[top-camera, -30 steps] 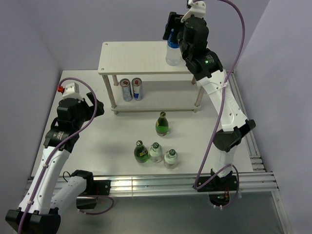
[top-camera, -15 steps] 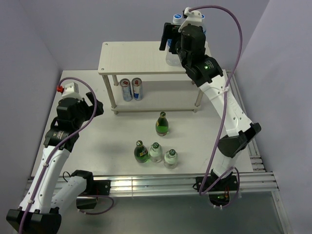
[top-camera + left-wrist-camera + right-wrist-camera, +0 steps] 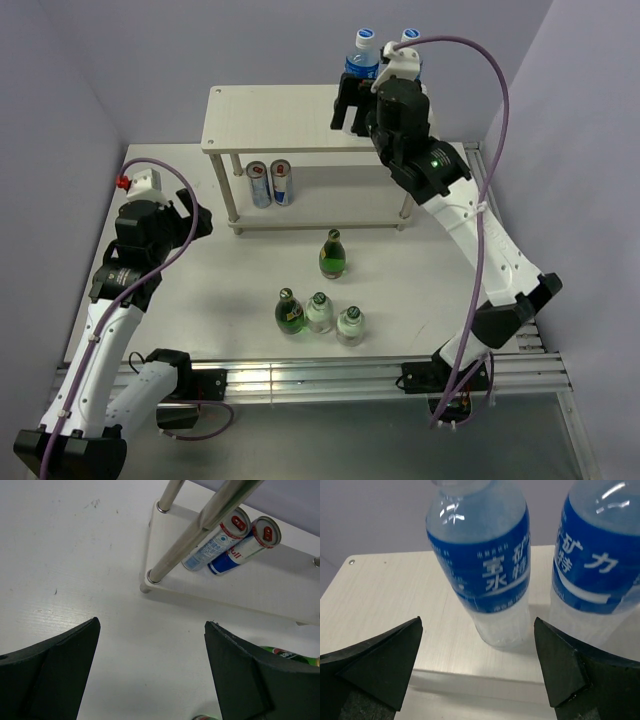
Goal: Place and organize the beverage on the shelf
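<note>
The beige two-tier shelf [image 3: 270,118] stands at the back of the table. Two blue-labelled water bottles [image 3: 363,58] [image 3: 410,40] stand upright side by side on its top right. My right gripper [image 3: 352,110] is open and empty, hovering just in front of the left bottle [image 3: 485,570]. The other bottle [image 3: 600,560] is to its right on the shelf top [image 3: 390,610], and neither finger touches a bottle. Two cans [image 3: 258,184] [image 3: 281,182] stand on the lower tier. My left gripper [image 3: 196,222] is open and empty above the table, left of the shelf.
Two green and two clear glass bottles stand on the table: one [image 3: 332,254] before the shelf, three [image 3: 290,312] [image 3: 320,313] [image 3: 350,326] in a row nearer the front. The left wrist view shows the cans [image 3: 215,542] [image 3: 245,547], a shelf leg [image 3: 195,535] and a green bottle [image 3: 290,656].
My right gripper has let go of the left water bottle and drawn back from it toward the shelf's front edge. The bottle stays standing. The left arm has not moved.
</note>
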